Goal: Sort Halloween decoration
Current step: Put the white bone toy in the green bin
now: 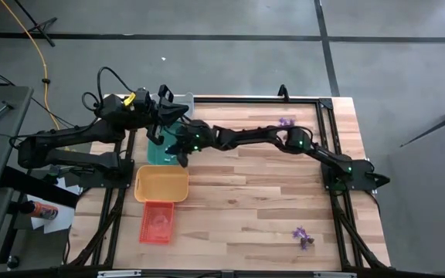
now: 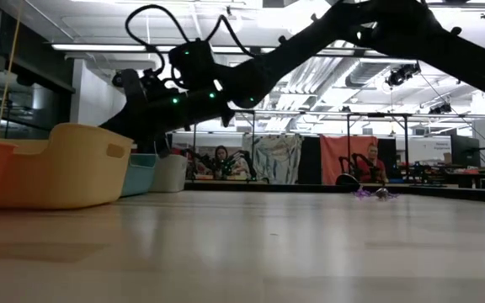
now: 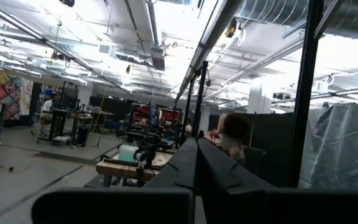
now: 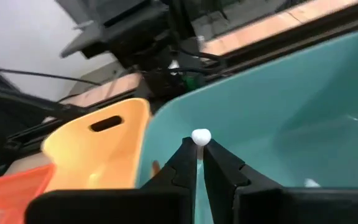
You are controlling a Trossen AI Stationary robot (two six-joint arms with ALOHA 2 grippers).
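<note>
Between my right gripper's dark fingertips sits a tiny whitish trinket, round and pale; the jaws are a sliver apart, pinching it at the tips. It hangs over the teal tray, where another whitish trinket lies on the floor. Beside that tray I see the yellow tray and orange tray. Purple trinkets lie in two clusters on the counter: one at the far edge, one near the front right. My right arm stretches across the counter to the trays. My left gripper points level into the room, jaws together.
</note>
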